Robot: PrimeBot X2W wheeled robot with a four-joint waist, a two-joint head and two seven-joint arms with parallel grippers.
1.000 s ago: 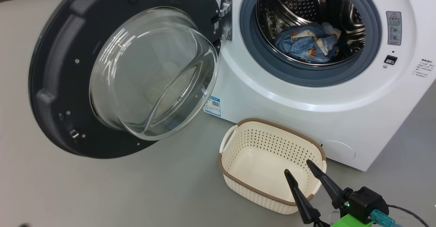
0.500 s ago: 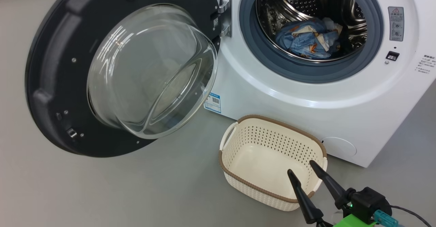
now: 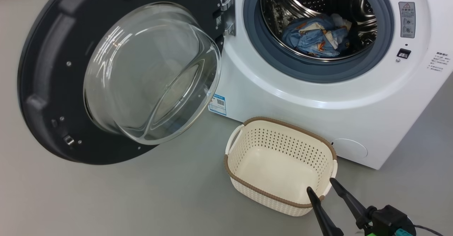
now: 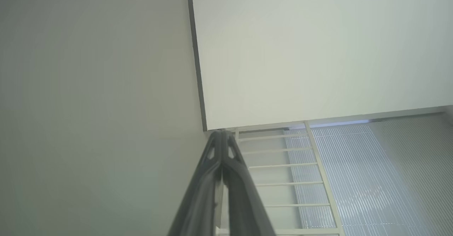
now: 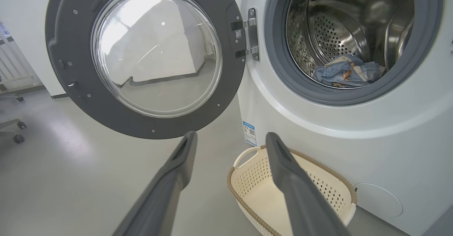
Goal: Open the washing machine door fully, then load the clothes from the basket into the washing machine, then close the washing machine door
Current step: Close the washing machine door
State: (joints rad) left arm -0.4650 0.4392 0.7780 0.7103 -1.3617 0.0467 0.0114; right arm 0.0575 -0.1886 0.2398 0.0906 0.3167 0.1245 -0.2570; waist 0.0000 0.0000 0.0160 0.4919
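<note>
Washing machine door (image 5: 155, 52) swung wide open, hinged left of drum opening. Clothes (image 5: 348, 75) heaped low inside washing machine (image 5: 354, 151). Basket (image 5: 329, 190) on floor, near machine front. Right pincer (image 5: 230, 134) spread wide, by basket's near right corner.

Right gripper (image 3: 321, 185), tapered black fingers (image 3: 320, 211), black wrist block (image 3: 389, 220), teal connector (image 3: 403, 232)

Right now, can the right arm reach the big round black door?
Probably yes. The open right end effector hangs by the near corner of the cream perforated plastic basket, and just the basket and bare grey floor lie between it and the big round glossy black door.
</note>
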